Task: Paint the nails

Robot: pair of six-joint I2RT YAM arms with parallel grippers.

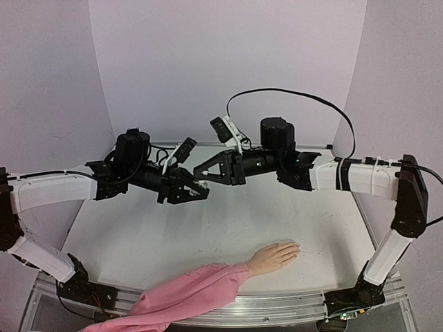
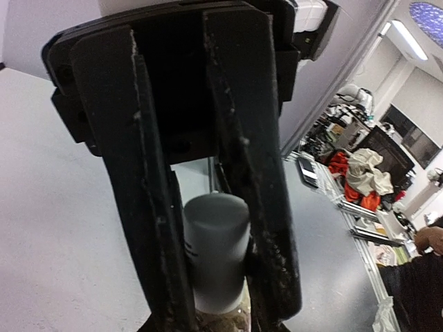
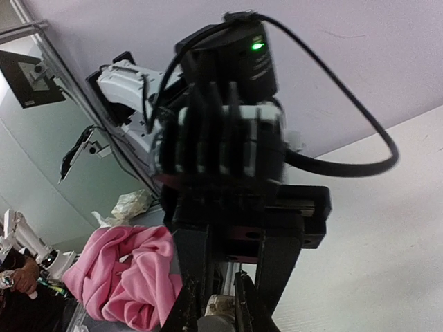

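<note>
White table (image 1: 208, 235) below; left claw (image 1: 199, 188) raised, gripping bottle (image 2: 216, 235); right claw (image 1: 202, 171) tip-to-tip opposite, grip unclear.

White table (image 1: 208, 235); mannequin hand (image 1: 274, 256) with pink sleeve (image 1: 190, 294) lying at near edge

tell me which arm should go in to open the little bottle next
Right, probably. The left gripper is shut on the bottle, so it can only hold it steady. The right gripper points at it tip to tip above the table, which makes it better placed to work the bottle open.
</note>
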